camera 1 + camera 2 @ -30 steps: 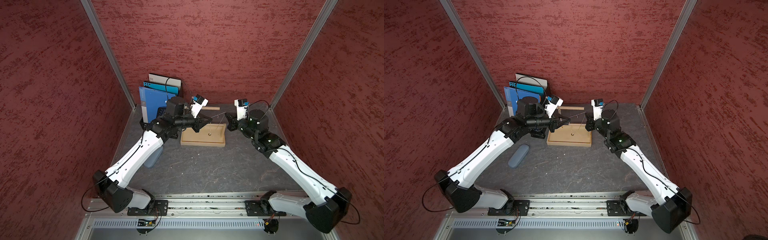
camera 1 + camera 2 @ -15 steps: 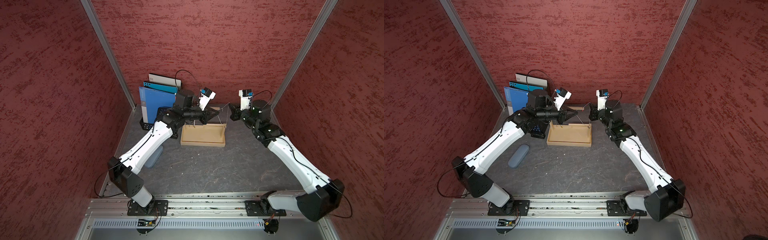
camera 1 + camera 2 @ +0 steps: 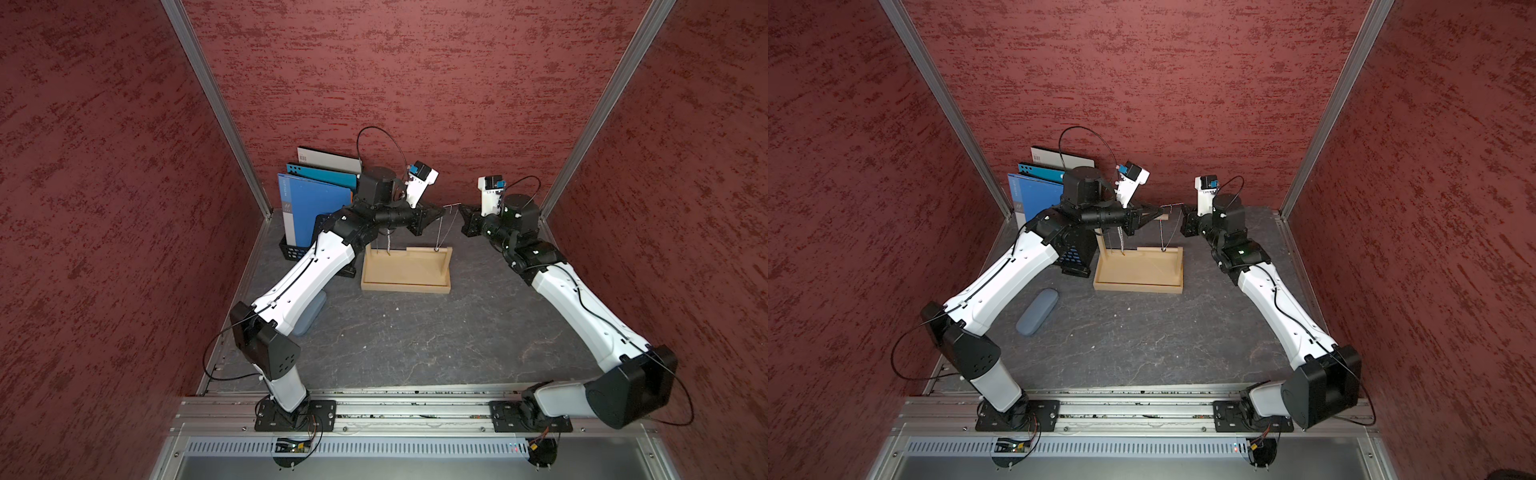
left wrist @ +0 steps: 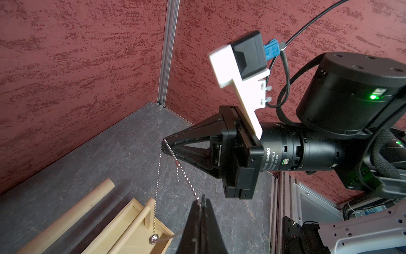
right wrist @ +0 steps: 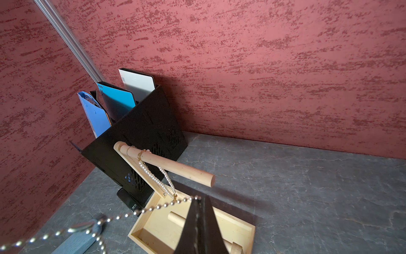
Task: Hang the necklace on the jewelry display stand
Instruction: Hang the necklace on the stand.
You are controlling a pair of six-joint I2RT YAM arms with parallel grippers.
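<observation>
Red textured walls (image 3: 415, 83) on three sides, dark grey tabletop (image 3: 415, 332). Jewelry display stand (image 3: 405, 270) sits far centre, tray base flat, long dowel arm (image 5: 186, 170) pointing right. Pearl necklace (image 5: 151, 176) draped over that arm near the tall post. Black file rack (image 5: 149, 132) with blue folders (image 3: 311, 208) far left, just beside the stand. Blue-grey case (image 3: 1036, 311) lies on the tabletop left of the stand, partly hidden by the left arm in a top view.

Left gripper (image 3: 443, 209) and right gripper (image 3: 461, 210) face tip to tip above the stand's right end, close but apart. Both closed, each pinching the necklace (image 4: 157, 187), a silver ball chain. A short span runs between the tips. The rest drops in a loop to a round pendant (image 4: 153, 239) at the tray's right end, beside the short post (image 4: 150, 204). Can't tell if the pendant touches the tray floor, or if the chain touches the short post. Chain is clear of the dowel's free end, not over the long arm.
</observation>
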